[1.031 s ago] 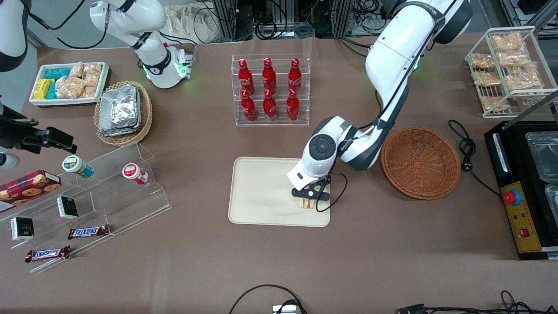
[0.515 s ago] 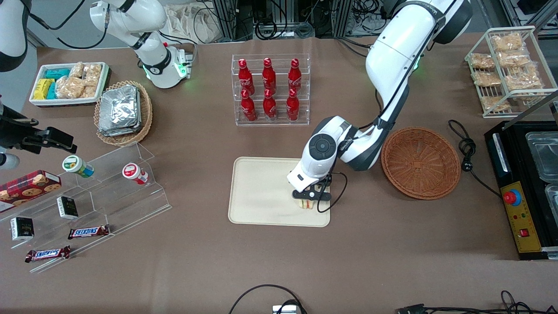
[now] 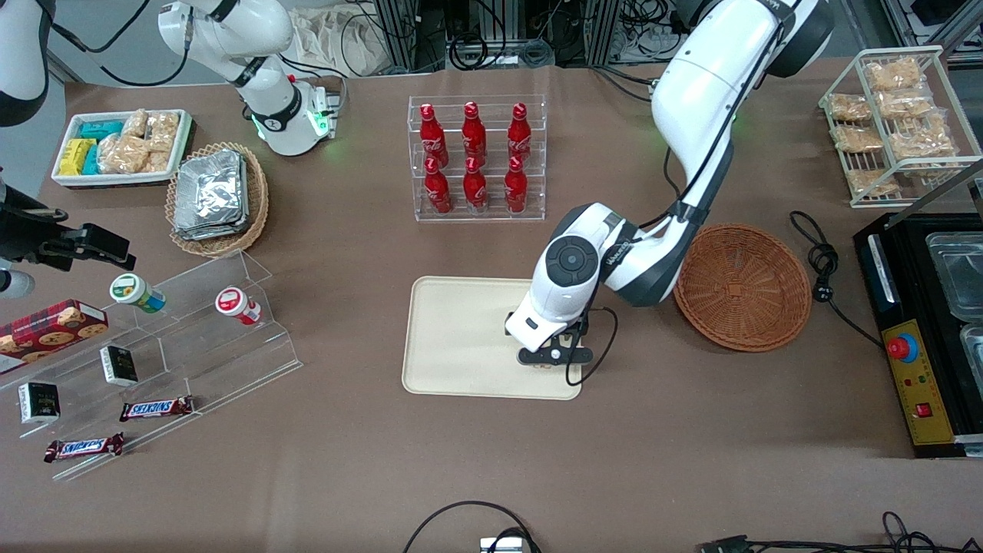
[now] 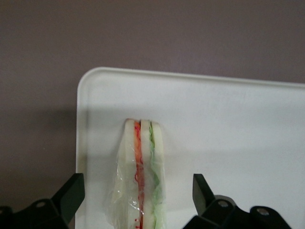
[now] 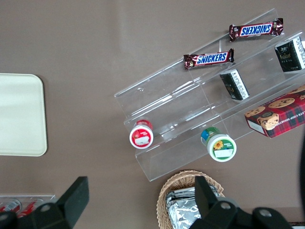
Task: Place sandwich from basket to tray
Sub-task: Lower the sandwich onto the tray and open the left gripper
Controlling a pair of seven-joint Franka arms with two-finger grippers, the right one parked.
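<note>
One sandwich released on tray

Gripper [image 4: 138, 200] has risen since a second ago, fingers [image 4: 71, 193] now spread wide, clear of the sandwich [image 4: 142, 174]. It stands on the tray [image 4: 228, 124] near a corner; basket [image 3: 742, 286] empty. Placement looks done.

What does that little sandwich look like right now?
The sandwich is a wedge of white bread slices with a red layer and a green layer between them, in loose clear wrap. It stands on edge on the tray, near one rounded corner. The hand hangs above it, open, fingers apart on either side, not touching it.
</note>
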